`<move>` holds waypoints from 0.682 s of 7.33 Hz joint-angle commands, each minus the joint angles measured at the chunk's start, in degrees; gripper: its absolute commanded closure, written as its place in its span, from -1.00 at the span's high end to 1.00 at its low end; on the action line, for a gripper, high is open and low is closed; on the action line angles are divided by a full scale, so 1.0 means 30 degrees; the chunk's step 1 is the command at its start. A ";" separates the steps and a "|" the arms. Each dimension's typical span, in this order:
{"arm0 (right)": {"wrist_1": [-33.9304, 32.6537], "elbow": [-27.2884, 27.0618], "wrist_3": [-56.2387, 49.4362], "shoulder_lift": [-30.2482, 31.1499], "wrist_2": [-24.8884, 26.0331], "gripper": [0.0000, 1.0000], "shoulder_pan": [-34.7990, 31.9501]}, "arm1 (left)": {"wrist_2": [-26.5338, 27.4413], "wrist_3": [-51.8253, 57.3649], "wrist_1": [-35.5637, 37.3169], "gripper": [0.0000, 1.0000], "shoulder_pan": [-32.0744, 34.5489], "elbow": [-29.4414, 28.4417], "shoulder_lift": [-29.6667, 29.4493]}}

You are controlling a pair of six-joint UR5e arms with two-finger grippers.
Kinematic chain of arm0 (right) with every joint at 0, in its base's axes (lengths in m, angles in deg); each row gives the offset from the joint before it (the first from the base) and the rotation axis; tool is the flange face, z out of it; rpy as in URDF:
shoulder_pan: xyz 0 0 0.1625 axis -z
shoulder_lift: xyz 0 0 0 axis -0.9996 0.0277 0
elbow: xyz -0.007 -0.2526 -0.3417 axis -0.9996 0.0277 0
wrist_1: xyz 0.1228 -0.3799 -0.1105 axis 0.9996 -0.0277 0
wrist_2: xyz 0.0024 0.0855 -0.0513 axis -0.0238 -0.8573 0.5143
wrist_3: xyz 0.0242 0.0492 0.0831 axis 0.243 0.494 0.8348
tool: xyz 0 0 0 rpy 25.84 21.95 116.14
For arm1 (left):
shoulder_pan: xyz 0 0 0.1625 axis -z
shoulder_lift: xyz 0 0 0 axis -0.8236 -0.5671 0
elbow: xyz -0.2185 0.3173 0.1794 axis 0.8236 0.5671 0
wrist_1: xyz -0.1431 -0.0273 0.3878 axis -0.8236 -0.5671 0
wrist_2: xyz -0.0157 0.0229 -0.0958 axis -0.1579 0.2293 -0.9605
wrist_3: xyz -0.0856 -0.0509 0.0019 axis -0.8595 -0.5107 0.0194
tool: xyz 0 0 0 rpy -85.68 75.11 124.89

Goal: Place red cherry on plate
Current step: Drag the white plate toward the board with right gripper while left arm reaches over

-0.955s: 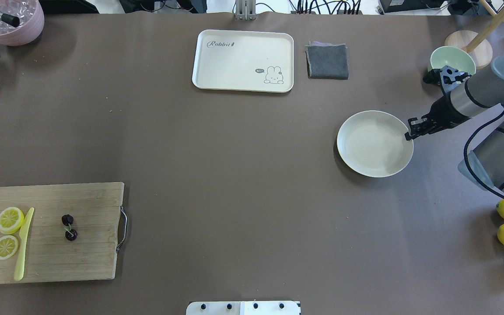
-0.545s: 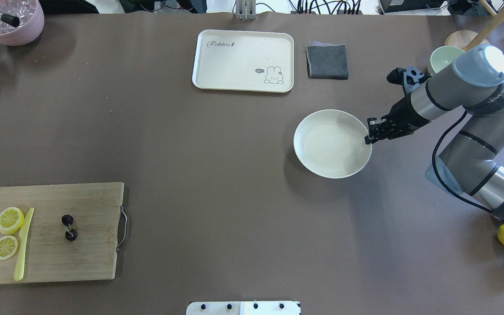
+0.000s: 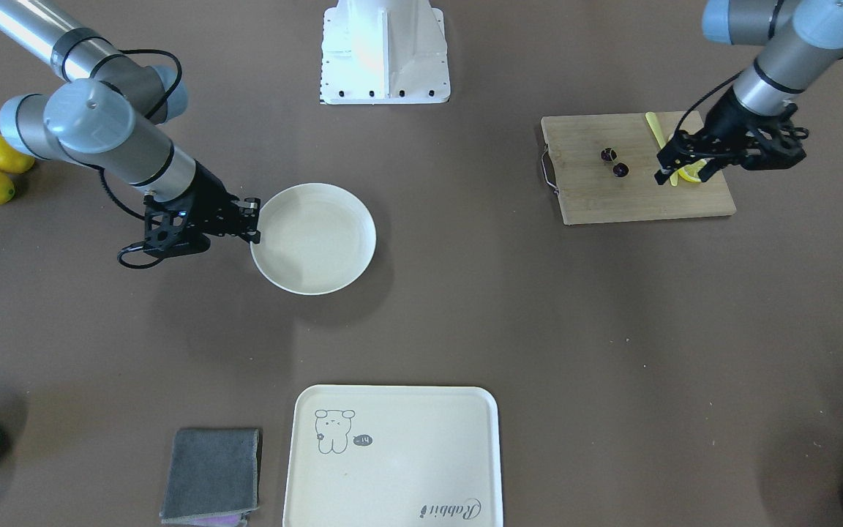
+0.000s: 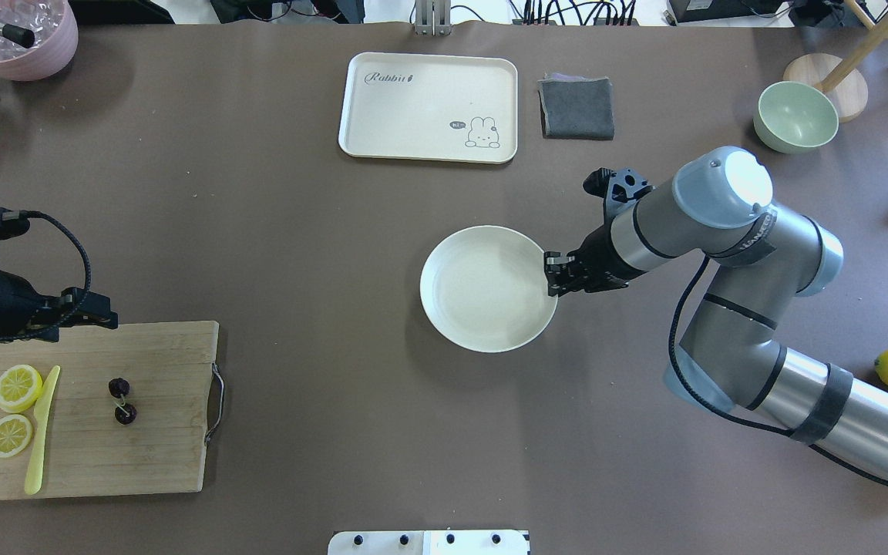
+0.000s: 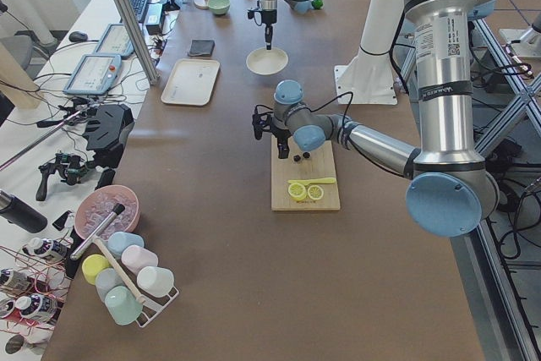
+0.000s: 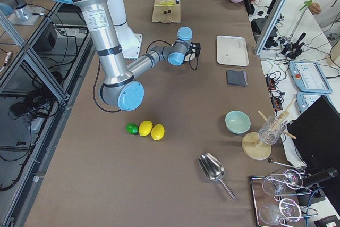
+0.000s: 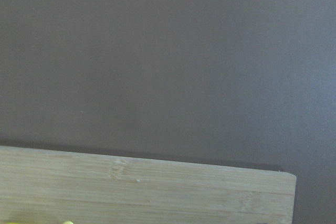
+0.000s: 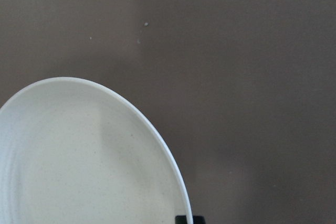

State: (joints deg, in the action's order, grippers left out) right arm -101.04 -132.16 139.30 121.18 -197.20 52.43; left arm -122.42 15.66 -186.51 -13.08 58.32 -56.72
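On the round, shallow-rimmed cream plate point(image 4: 482, 289), the right gripper point(image 4: 553, 278) clamps.

Cutting board point(image 7: 147, 190) edge at btm, brown table point(image 7: 168, 56) above

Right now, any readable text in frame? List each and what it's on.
"Rabbit": script lettering in one corner of the rectangular cream tray.
"hi~": small dark speech bubble beside the rabbit drawing on the same tray.
Mark at one short edge of the rectangular bamboo cutting board: too small to read.
Lettering on the right arm, on its grey joint band: too blurred to read.
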 commanded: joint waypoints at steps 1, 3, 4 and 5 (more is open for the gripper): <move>-0.0118 0.0116 0.0979 -0.0782 0.1474 -1.00 0.1560 | 0.0220 -0.0459 -0.0003 0.71 -0.1026 0.0015 0.0274; -0.0118 0.0261 0.1278 -0.0990 0.2089 -1.00 0.2033 | 0.0365 -0.0576 -0.0032 0.63 -0.1554 -0.0596 0.0306; -0.0118 0.0291 0.1278 -0.1020 0.2150 -1.00 0.2092 | 0.1150 -0.0605 -0.0062 0.57 -0.1992 -0.0861 0.0219; -0.0118 0.0292 0.1278 -0.1020 0.2151 -1.00 0.2093 | 0.1158 -0.0721 -0.0062 0.56 -0.2083 -0.0777 0.0131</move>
State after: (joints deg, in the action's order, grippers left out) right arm -101.39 -131.37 143.06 118.20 -191.00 58.52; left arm -119.81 13.80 -186.66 -18.53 56.24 -56.05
